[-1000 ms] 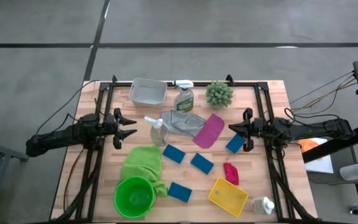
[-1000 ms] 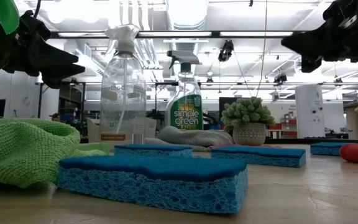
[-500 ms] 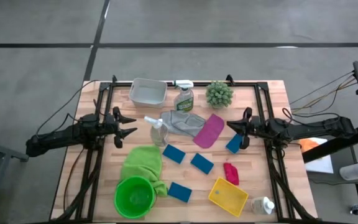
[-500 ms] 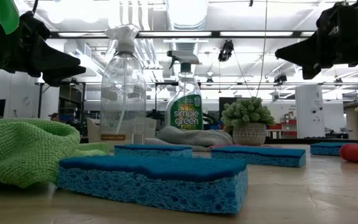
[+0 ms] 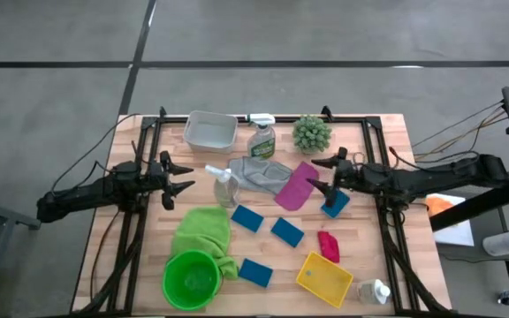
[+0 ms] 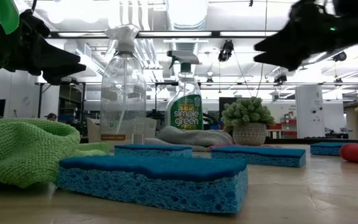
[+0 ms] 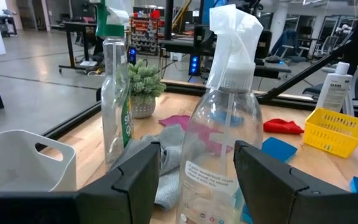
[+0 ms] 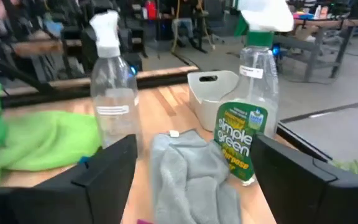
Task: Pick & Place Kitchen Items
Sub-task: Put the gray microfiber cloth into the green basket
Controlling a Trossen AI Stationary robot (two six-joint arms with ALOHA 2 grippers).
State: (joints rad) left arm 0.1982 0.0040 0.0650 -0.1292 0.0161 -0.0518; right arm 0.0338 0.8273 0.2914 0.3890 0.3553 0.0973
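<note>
The right gripper (image 5: 322, 174) has its fingers spread wide and holds nothing, raised over the worktop beside the pink cloth (image 5: 296, 185), with a blue sponge (image 5: 335, 204) just below it toward the right edge. The left gripper (image 5: 182, 177) is partly open and empty, near the left edge, pointed at the clear spray bottle (image 5: 224, 187). A grey cloth (image 5: 259, 172) lies mid-worktop.

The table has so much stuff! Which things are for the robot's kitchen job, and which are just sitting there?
For the job: blue sponges, green cloth, grey cloth, pink cloth, red item, spray bottles, white bottle.

Just sitting: potted plant.
</note>
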